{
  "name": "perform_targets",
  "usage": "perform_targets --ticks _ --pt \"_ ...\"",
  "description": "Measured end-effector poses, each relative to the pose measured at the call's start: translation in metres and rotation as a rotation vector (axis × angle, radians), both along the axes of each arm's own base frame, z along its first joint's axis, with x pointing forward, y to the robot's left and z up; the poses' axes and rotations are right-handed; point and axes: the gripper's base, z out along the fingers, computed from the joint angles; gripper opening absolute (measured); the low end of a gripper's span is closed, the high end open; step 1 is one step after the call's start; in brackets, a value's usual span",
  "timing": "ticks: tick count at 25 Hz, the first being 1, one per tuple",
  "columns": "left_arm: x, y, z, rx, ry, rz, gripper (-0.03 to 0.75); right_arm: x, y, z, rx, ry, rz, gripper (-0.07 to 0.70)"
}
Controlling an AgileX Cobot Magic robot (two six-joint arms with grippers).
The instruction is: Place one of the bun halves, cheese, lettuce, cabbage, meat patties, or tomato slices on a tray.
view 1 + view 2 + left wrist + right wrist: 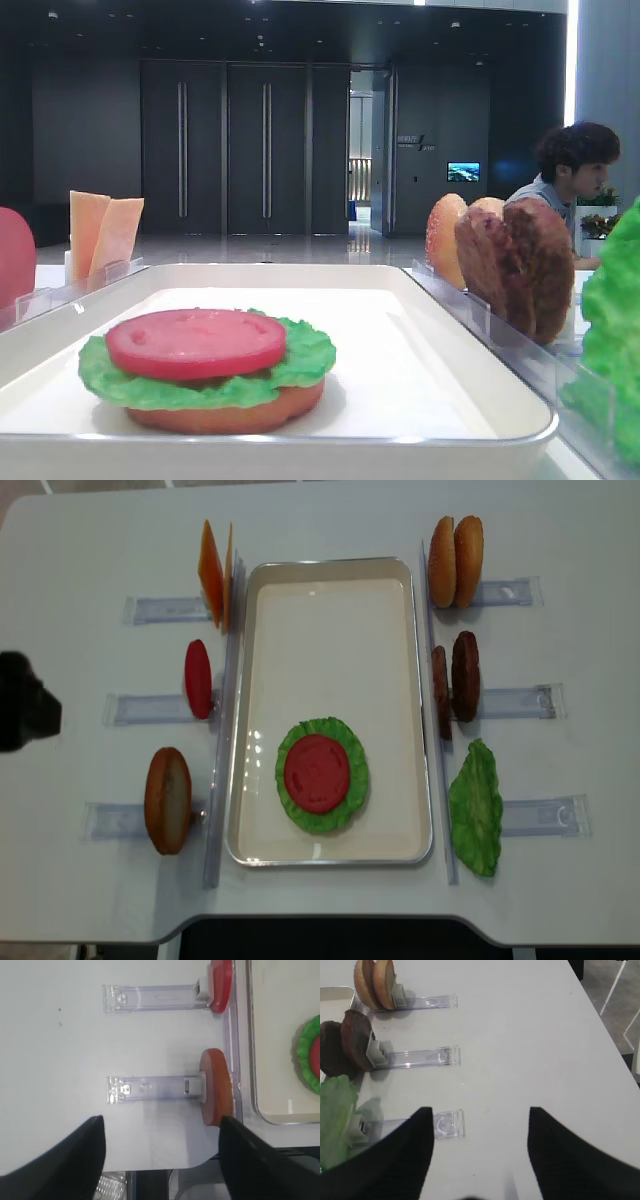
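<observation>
On the white tray (330,590) lies a stack: a tomato slice (316,772) on a lettuce leaf (352,805), over a flat bun half (230,415). My left gripper (161,1122) is open and empty above the table's left edge. It is short of a bun half (216,1087) standing in its holder, with another tomato slice (220,985) further on. My right gripper (480,1110) is open and empty over bare table. It is right of standing lettuce (335,1115), meat patties (350,1042) and bun halves (375,982). Cheese (215,575) stands at the back left.
Clear plastic holder strips (515,815) run out from both long sides of the tray. A dark part of the left arm (22,715) shows at the table's left edge. The table's front edge (150,1170) lies in front of the left gripper. A person (570,180) sits in the background.
</observation>
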Motion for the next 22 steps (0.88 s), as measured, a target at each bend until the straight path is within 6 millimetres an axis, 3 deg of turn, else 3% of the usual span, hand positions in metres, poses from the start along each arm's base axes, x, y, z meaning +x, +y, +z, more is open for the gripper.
perform_targets --ticks 5,11,16,22 --pt "-0.062 0.004 -0.002 -0.007 -0.168 -0.018 0.535 0.0 0.0 0.0 0.0 0.0 0.0 0.399" --pt "-0.11 0.006 -0.026 -0.005 -0.287 -0.066 0.535 0.0 0.0 0.0 0.0 0.0 0.0 0.399" --pt "-0.131 0.006 -0.05 -0.031 -0.382 -0.074 0.535 0.0 0.0 0.0 0.0 0.0 0.0 0.399" --pt "-0.139 0.004 -0.075 -0.051 -0.452 -0.089 0.535 0.0 0.0 0.0 0.0 0.0 0.0 0.399"
